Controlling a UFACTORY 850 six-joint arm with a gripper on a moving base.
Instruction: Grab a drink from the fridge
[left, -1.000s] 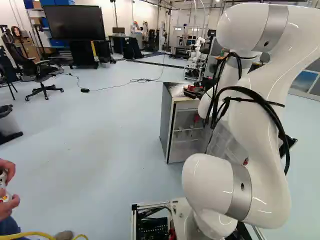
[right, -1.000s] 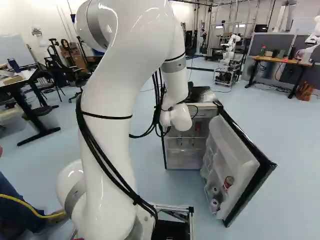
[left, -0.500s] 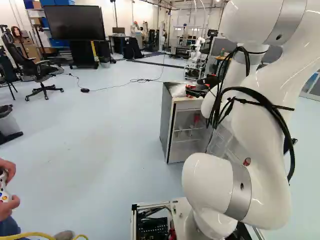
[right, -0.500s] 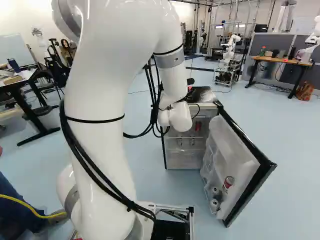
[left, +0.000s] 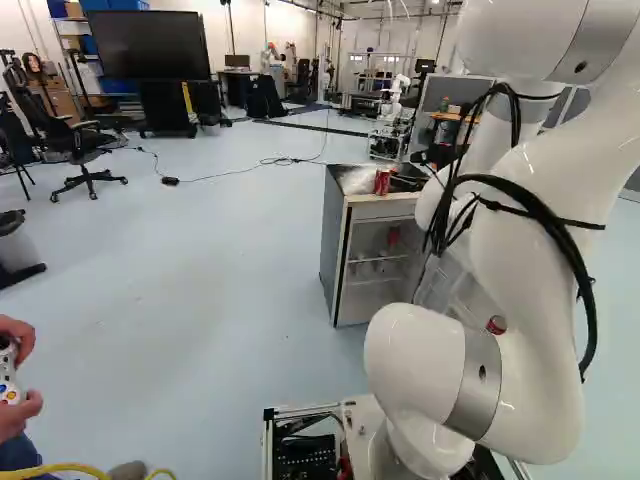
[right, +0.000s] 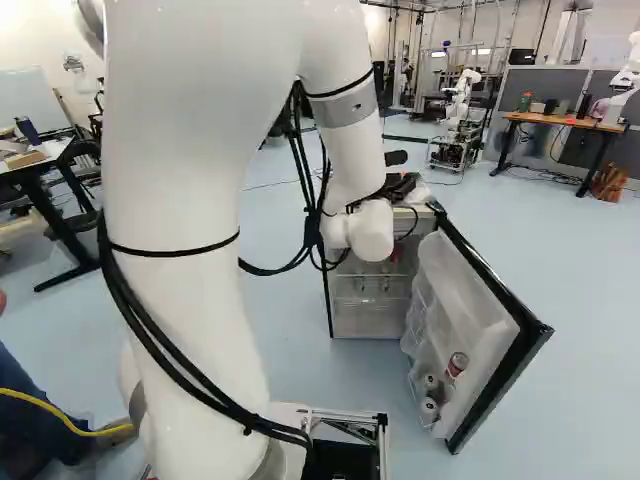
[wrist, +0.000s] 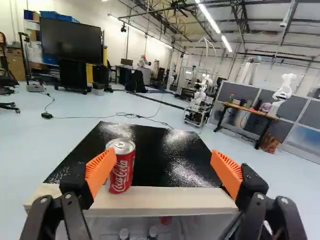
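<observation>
- Up on the fridge (left: 337, 240), a red can (wrist: 121, 167) is standing upright, right by the pale front edge (wrist: 155, 200) of the black top (wrist: 162, 150)!
- Around it, the gripper (right: 400, 186) is spreading its two fingers wide, orange pads (wrist: 100, 172) facing each other, and it's holding nothing; the can is sitting much nearer one pad than the other, and whether it's touching that pad, I can't tell.
- From the joint at the foot of the base views, the white arm (right: 190, 220) is rising and reaching forward to the fridge, its wrist hanging before the upper front.
- Over at the right of the fridge in the right base view, the door (right: 470, 290) is standing open, its lower racks carrying another red can (right: 457, 365) and two pale round ends (right: 430, 382) below.
- Inside the fridge, something red (left: 394, 237) is showing high up, and two small bottle-like items (wrist: 152, 232) are standing side by side.
- Well beyond, another robot (wrist: 201, 92) is standing on a wheeled frame, a wood-topped desk (wrist: 250, 111) is lining a grey partition, and a big dark screen (left: 152, 45) is looming across the room.
</observation>
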